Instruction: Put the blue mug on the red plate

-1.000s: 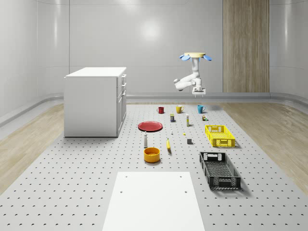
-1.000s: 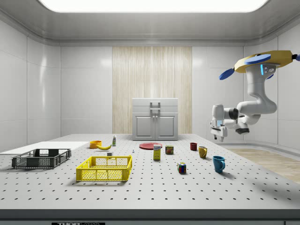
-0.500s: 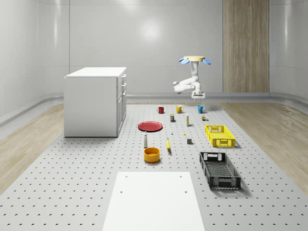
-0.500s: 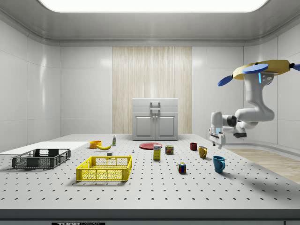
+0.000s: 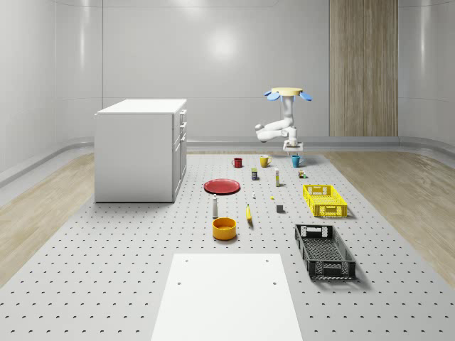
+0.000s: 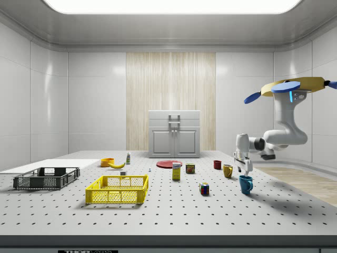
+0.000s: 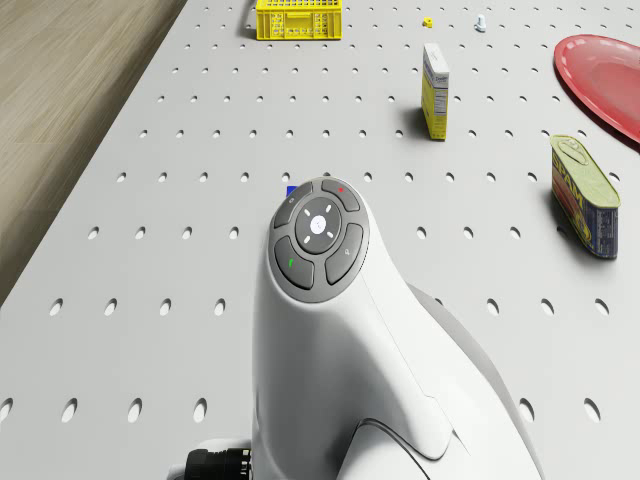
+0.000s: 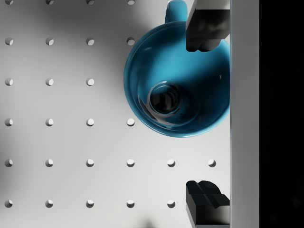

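Note:
The blue mug (image 5: 296,161) stands upright on the perforated table, far from the red plate (image 5: 222,186), which lies flat toward the whole-scene view's left. The drone (image 5: 288,92) hovers just behind the mug, with its arm bent down. My gripper (image 6: 243,168) hangs open right above the mug (image 6: 245,184), pointing down. In the wrist view the mug (image 8: 178,78) sits below the open gripper (image 8: 207,116). One fingertip (image 8: 205,28) is over the rim near the handle, and the other (image 8: 206,204) is over bare table. The plate (image 6: 169,164) also shows in the side view.
A yellow mug (image 5: 264,161) and a red mug (image 5: 237,163) stand in a row beside the blue one. A tin can (image 7: 585,195) and a small box (image 7: 434,92) lie between mug and plate. A yellow crate (image 5: 324,199), black crate (image 5: 324,250), orange bowl (image 5: 224,227) and white cabinet (image 5: 141,149) are farther off.
The drone has dropped lower and the arm has come down with it. That brought the open gripper from well above the table to just over the blue mug. Nothing on the table moved.

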`<state>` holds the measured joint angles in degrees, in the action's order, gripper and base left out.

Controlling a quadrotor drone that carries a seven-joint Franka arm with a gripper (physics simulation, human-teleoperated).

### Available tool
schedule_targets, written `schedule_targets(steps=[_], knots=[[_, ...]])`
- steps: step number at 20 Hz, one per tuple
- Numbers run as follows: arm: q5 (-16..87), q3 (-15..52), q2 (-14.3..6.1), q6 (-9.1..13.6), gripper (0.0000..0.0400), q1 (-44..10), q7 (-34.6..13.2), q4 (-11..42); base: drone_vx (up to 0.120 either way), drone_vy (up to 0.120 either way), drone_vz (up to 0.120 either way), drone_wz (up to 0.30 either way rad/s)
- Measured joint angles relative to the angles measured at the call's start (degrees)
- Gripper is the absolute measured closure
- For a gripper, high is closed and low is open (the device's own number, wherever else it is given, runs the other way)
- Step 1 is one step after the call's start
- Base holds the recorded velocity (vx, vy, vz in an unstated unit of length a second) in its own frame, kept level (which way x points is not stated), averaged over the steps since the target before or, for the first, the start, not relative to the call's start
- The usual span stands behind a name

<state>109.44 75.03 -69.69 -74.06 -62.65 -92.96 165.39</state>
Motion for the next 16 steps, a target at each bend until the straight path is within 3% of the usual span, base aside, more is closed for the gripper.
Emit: schedule_targets(steps=[16], knots=[[1.91,-3.18,-5.00,-5.94,0.0000,1.57,1.92,-0.98,0.000,0.000,-0.005,0.000]])
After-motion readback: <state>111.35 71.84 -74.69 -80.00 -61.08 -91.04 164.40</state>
